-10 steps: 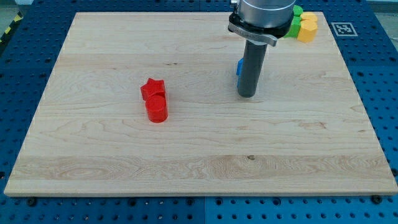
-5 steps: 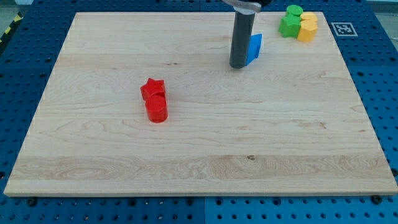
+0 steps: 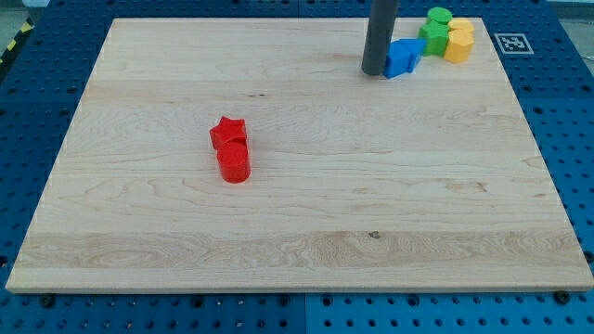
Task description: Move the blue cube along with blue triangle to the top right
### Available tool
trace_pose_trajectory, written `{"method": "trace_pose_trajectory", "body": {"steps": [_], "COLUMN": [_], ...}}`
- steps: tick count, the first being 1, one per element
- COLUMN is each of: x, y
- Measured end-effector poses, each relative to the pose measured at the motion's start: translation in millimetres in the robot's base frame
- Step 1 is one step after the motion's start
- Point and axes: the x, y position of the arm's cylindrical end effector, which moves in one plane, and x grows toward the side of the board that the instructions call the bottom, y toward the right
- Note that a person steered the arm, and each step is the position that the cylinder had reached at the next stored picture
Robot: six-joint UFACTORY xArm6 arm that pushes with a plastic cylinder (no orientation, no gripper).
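- My tip [image 3: 375, 72]: the lower end of the straight dark rod, standing upright on the surface [image 3: 297, 213] near the view's top, right of centre. The rod carries no grasping tool, so there are no jaws to report as apart or together.
- Blue block [image 3: 402, 57]: sits at the view's right of my tip and touches the rod's lower part. It looks like a cube with a second blue piece pressed against it, but I cannot separate the cube and the triangle with certainty from this angle; they read as one blue mass.
- Green blocks [image 3: 434, 28]: just to the upper right of the blue mass, touching or nearly touching it. One rounded piece sits toward the view's top and a larger piece lies below it; exact shapes are unclear.
- Yellow blocks [image 3: 458, 42]: at the view's right of the green ones and against them, close to the surface's top right corner. Two stacked-looking pieces; shapes are unclear.
- Red star [image 3: 227, 133]: left of centre, well apart from my tip.
- Red cylinder [image 3: 234, 161]: directly below the red star in the view and touching it.
- Blue pegboard [image 3: 566, 111]: surrounds the wooden surface on all visible sides.
- Black-and-white marker tag [image 3: 512, 43]: lies on the pegboard, beyond the surface's top right corner.
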Motion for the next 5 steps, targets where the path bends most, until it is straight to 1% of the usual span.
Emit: {"method": "trace_pose_trajectory", "body": {"steps": [1, 3, 5], "x": [-14, -24, -30], "y": [5, 11, 29]}}
